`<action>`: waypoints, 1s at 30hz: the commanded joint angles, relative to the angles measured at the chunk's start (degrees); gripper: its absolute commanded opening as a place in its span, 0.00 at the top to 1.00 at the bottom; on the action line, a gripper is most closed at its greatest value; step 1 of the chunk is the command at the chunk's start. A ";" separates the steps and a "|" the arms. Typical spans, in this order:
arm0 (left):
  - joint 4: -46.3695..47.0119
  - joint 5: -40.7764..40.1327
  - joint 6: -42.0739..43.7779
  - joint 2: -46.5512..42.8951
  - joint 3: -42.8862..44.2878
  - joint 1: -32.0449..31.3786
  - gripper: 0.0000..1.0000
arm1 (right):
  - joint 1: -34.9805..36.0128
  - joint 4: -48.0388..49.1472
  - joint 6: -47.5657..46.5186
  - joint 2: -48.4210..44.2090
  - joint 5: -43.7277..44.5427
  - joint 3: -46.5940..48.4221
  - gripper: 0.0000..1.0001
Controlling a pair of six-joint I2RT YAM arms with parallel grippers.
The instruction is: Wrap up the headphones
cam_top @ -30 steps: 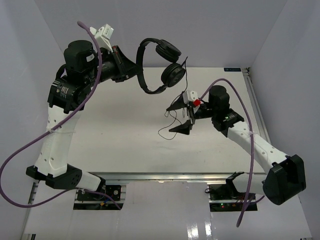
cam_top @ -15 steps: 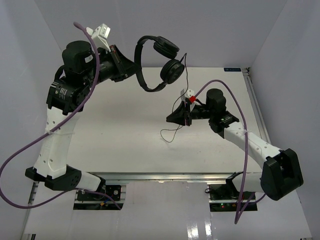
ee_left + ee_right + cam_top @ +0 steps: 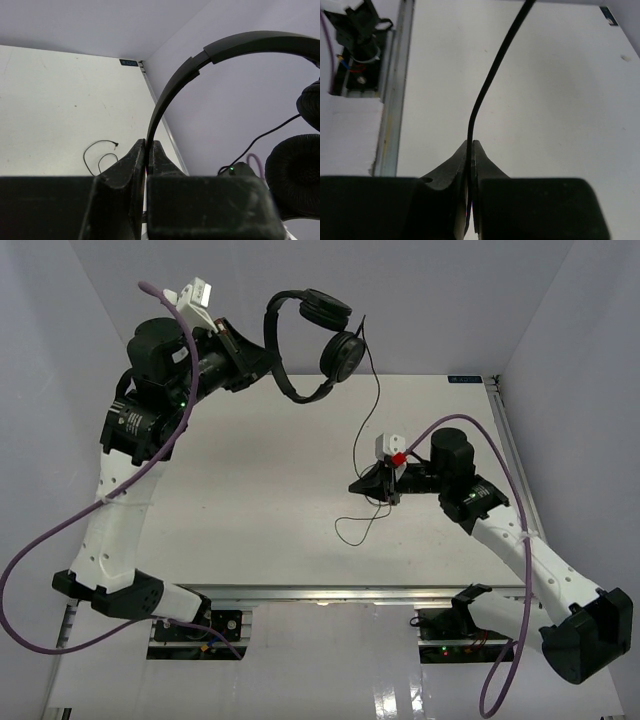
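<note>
Right tool (image 3: 470,150) has just snapped shut on the cord (image 3: 492,70), left tool (image 3: 149,150) clamps the headband (image 3: 190,62), so you can likely start winding.

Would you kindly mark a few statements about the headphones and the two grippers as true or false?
1. The left gripper is shut on the headband of the headphones. True.
2. The headphones lie flat on the table. False: they are held up in the air, clear of it.
3. The right gripper is shut on the cord. True.
4. The whole cord hangs free of the table. False: its loose end lies in a loop on the table, below the right gripper's hold.
</note>
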 commanded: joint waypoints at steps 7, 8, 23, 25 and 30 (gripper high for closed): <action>2.99 -9.96 6.71 8.33 -10.46 -1.13 1.00 | 0.98 -23.96 -28.09 -2.47 50.78 10.47 0.92; 3.09 -10.62 7.36 8.99 -11.66 -1.60 1.00 | 1.34 -25.08 -29.48 -2.79 53.70 10.07 0.92; 5.22 -13.75 11.01 21.81 -12.93 -9.80 1.00 | 6.48 -49.10 -44.58 3.45 40.92 19.31 0.92; 5.17 -13.71 10.28 24.33 -10.98 -10.05 1.00 | 8.68 -49.13 -45.50 4.02 41.20 19.27 0.92; 4.87 -12.53 11.79 29.92 -6.04 -12.30 1.00 | 9.16 -42.81 -42.36 5.64 47.98 23.50 0.92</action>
